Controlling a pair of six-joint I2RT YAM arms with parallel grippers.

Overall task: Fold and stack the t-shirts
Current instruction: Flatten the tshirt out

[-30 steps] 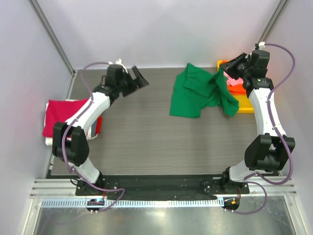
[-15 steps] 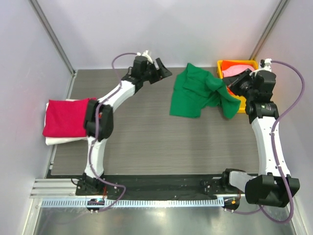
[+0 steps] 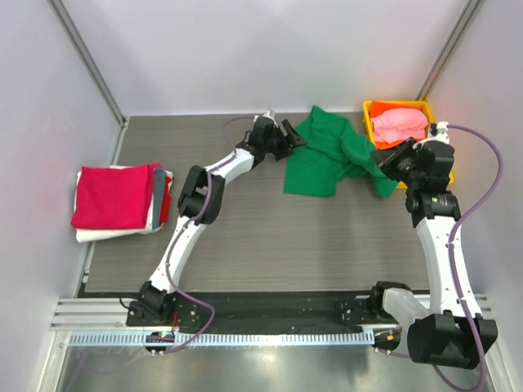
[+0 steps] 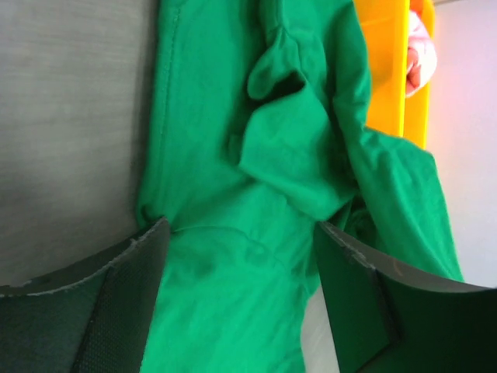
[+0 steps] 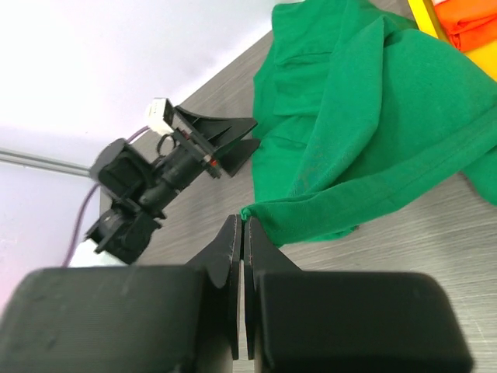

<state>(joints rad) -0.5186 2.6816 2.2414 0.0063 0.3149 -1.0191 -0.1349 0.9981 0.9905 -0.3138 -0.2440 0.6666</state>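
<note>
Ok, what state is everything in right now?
Green shirt: unfolded, rumpled on the table.
Left fingers: open, over the green shirt's left edge.
Right fingers: shut on a corner of the green shirt.
Crimson shirt: folded, on top of the pile.
Pink shirt: bunched up, unfolded, in the tray.

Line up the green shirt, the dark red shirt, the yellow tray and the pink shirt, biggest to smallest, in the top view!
1. green t-shirt
2. crimson t-shirt and yellow tray: these look alike, and the tray is partly covered
3. pink t-shirt
</note>
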